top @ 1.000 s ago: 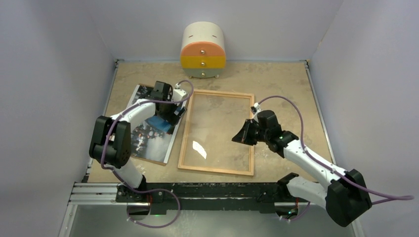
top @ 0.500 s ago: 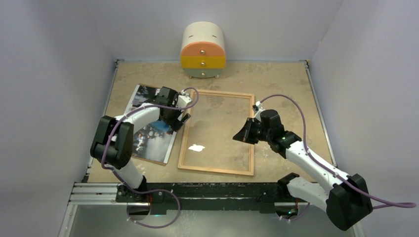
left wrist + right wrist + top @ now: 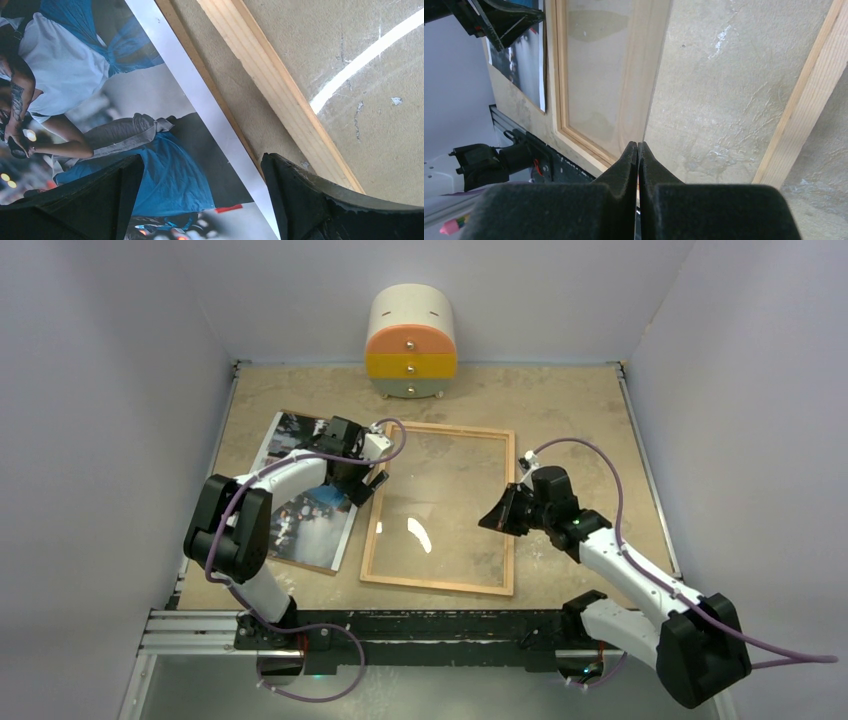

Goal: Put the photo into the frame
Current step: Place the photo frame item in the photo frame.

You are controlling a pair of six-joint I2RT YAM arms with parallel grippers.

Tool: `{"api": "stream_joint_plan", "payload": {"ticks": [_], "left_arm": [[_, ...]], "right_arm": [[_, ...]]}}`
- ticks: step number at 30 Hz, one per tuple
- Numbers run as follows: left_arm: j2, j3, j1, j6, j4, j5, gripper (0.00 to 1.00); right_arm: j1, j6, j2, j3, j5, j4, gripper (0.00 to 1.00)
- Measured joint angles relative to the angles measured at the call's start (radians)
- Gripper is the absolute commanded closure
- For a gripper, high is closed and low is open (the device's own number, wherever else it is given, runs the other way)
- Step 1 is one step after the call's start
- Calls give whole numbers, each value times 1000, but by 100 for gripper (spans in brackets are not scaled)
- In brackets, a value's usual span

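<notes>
The photo lies flat left of the frame, on a brown backing board. The light wood frame lies in the middle of the table. My left gripper is open and empty, low over the photo's right edge, with the frame's left border just beside it. My right gripper is shut on the edge of the clear pane and holds it tilted over the frame. In the right wrist view, the fingertips pinch the pane above the frame's border.
A round cream, orange and yellow drawer cabinet stands at the back of the table. Grey walls close in the left, right and back sides. A black rail runs along the near edge.
My left gripper has moved slightly at the photo's right edge by the frame. My right gripper has shifted slightly nearer with the pane, and the glare on the pane has moved.
</notes>
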Motion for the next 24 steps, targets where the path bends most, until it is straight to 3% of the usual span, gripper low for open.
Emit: {"api": "stream_joint_plan", "payload": {"ticks": [24], "left_arm": [[14, -14, -15, 0, 14, -5, 4]], "right_arm": [[-1, 0, -22, -24, -3, 26, 100]]}}
